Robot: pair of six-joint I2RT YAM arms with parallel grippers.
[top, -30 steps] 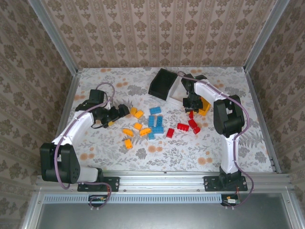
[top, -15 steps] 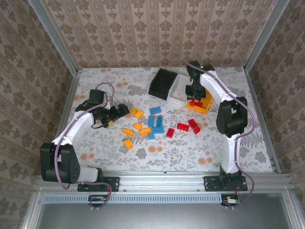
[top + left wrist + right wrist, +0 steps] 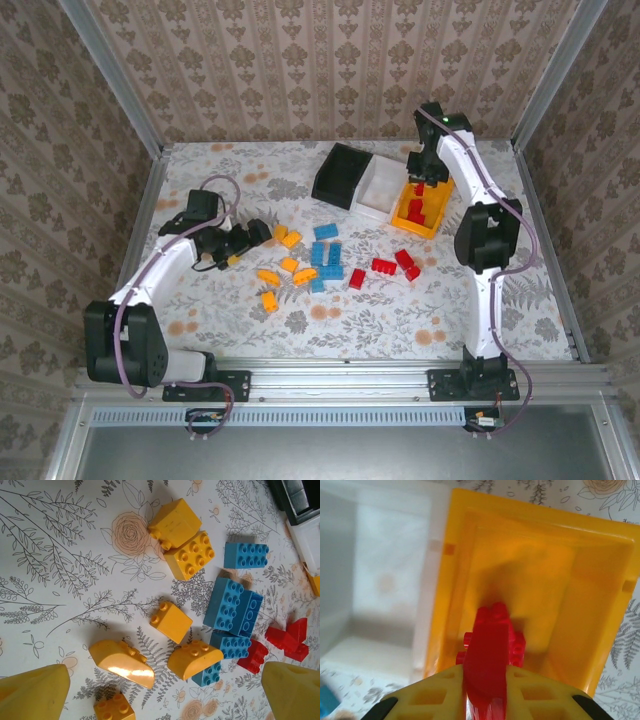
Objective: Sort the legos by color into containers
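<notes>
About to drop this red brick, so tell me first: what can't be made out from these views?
Right wrist: the orange-yellow bin is blurred, its floor partly hidden by the held red brick.
Top: the black bin is too dark inside to read.
Left wrist: the white bin is cut off by the right edge.

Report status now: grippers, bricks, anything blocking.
Left gripper open, hovering over loose orange-yellow bricks. Right gripper shut on red brick, above orange-yellow bin. Bin mouth unobstructed.
</notes>
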